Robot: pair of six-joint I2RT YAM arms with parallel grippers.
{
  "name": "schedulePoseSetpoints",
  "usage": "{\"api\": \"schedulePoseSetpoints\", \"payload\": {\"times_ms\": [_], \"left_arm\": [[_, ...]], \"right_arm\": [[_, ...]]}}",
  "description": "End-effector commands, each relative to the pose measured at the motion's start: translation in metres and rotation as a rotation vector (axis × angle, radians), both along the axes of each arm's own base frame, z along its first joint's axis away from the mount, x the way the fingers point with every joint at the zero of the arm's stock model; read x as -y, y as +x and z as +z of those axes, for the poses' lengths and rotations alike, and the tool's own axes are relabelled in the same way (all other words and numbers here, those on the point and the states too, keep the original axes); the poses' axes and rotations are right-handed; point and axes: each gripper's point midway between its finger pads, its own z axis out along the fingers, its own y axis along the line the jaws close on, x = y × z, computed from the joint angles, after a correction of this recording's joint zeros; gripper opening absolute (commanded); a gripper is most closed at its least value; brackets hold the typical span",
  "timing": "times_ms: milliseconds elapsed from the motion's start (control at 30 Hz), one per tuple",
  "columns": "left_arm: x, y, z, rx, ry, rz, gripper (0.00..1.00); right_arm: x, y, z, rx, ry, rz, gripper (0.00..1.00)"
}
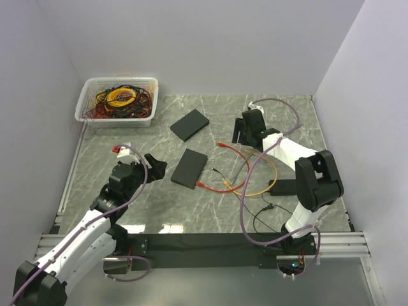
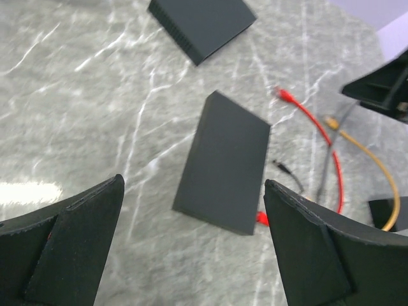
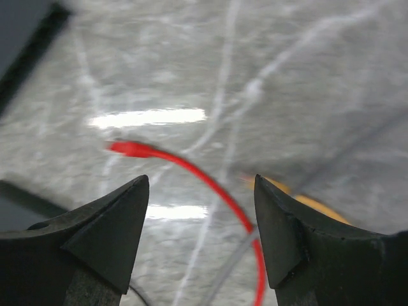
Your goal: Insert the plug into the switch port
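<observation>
Two black switches lie on the marble table: the near switch point(image 1: 189, 167) point(image 2: 223, 169) and a far switch point(image 1: 189, 124) point(image 2: 201, 22). A red cable point(image 1: 239, 172) has one plug point(image 1: 221, 146) point(image 2: 282, 95) point(image 3: 127, 148) lying free and its other plug point(image 1: 199, 184) point(image 2: 261, 218) at the near switch's corner. My left gripper point(image 1: 159, 167) point(image 2: 192, 182) is open, just left of the near switch. My right gripper point(image 1: 241, 135) point(image 3: 201, 178) hovers open over the red cable, close behind the free plug, holding nothing.
A white basket point(image 1: 85, 102) full of tangled cables stands at the back left. An orange cable point(image 1: 271, 175) point(image 2: 376, 166) and a thin black cable point(image 1: 268, 207) cross the red one. A black block point(image 1: 284, 188) lies by the right arm. Walls enclose the table.
</observation>
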Motion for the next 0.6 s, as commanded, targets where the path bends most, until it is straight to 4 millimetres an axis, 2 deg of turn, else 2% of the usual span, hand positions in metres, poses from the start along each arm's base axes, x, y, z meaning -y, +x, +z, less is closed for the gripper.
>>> {"api": "schedulePoseSetpoints", "payload": {"times_ms": [0,100,267,400,567], "left_arm": [[-0.007,-0.002,-0.006,0.003,0.018,0.03,0.98],[-0.009,-0.004,-0.005,0.016,0.01,0.035,0.98],[-0.005,-0.006,-0.005,0.024,0.003,0.009,0.98],[-0.004,-0.006,-0.005,0.026,0.003,0.002,0.98],[-0.004,-0.006,-0.006,0.027,0.003,0.003,0.98]], "right_arm": [[0.024,-0.012,0.006,-0.004,-0.085,-0.06,0.73],[0.034,-0.016,-0.002,-0.028,-0.113,-0.077,0.73],[0.031,-0.017,-0.012,-0.049,-0.135,-0.025,0.73],[0.035,-0.007,-0.019,-0.07,-0.183,-0.028,0.73],[0.027,0.007,-0.019,-0.081,-0.189,-0.006,0.7]]}}
